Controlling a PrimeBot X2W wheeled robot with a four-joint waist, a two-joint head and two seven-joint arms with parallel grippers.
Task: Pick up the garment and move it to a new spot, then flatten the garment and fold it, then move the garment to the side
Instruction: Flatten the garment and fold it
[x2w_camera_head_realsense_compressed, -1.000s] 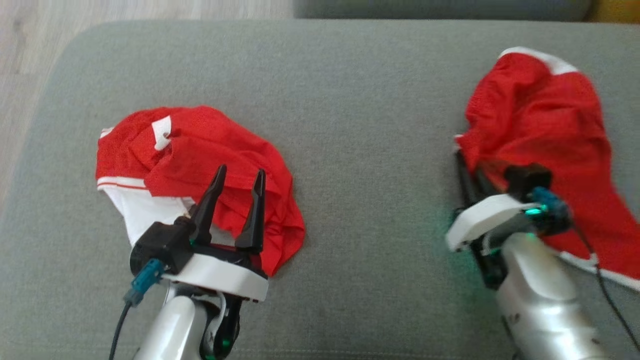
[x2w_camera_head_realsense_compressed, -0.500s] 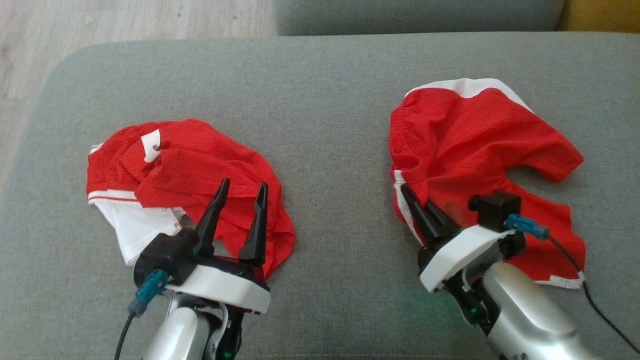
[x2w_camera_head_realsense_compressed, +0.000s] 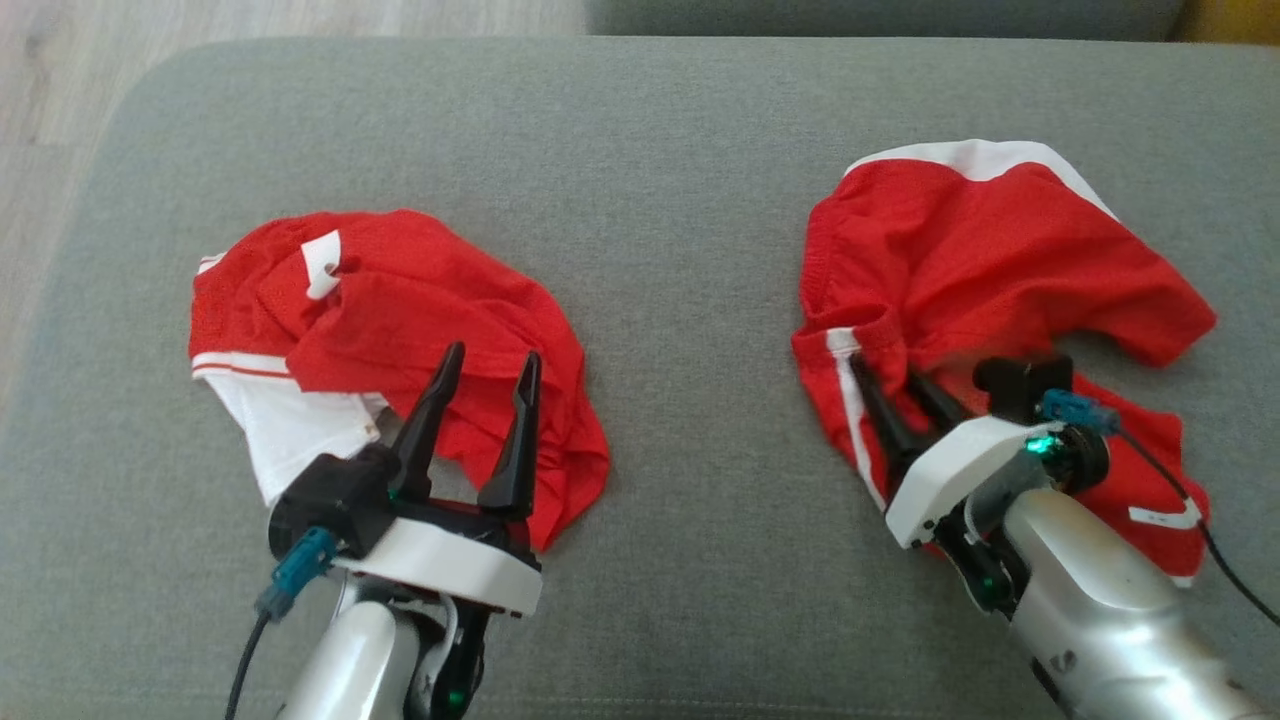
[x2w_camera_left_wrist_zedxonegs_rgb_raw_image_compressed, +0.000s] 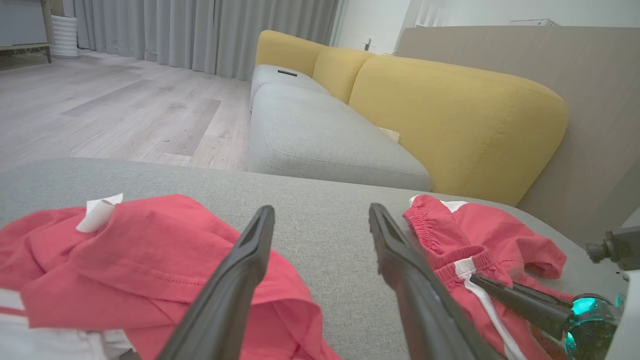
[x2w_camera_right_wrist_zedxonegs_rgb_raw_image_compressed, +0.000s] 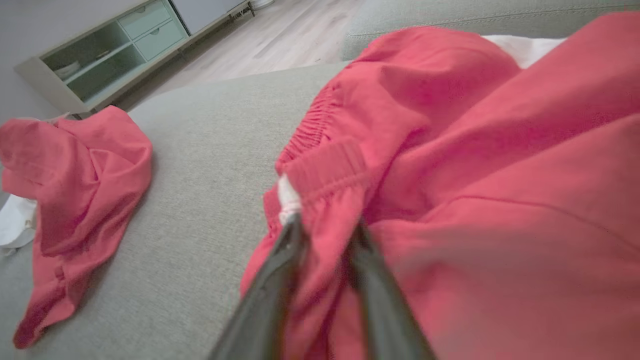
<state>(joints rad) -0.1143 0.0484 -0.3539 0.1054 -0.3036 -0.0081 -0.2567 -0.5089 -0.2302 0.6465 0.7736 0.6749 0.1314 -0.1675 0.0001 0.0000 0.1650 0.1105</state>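
Item: red shorts (x2w_camera_head_realsense_compressed: 1000, 270), white trim, lying crumpled on the right half of the grey cushion (x2w_camera_head_realsense_compressed: 680, 250).

Head view: the full outline, with the legs spread to the far right and a white side stripe along the near-left edge.

Right wrist view, which adds what the head view hides: the elastic waistband is bunched between the fingers of my right claw (x2w_camera_right_wrist_zedxonegs_rgb_raw_image_compressed: 325, 227). They are partly open and still opening, letting go of the fabric.

Position: the claw is releasing the near-left edge, and the rest of the shorts lies beyond it and to its right.

Left claw (x2w_camera_head_realsense_compressed: 493, 355): fingers apart, holding nothing, over a second red and white garment (x2w_camera_head_realsense_compressed: 400, 300) on the cushion's left half, well apart from the shorts. I cannot tell whether it touches.

Left wrist view only: yellow sofa backs (x2w_camera_left_wrist_zedxonegs_rgb_raw_image_compressed: 450, 125) behind.
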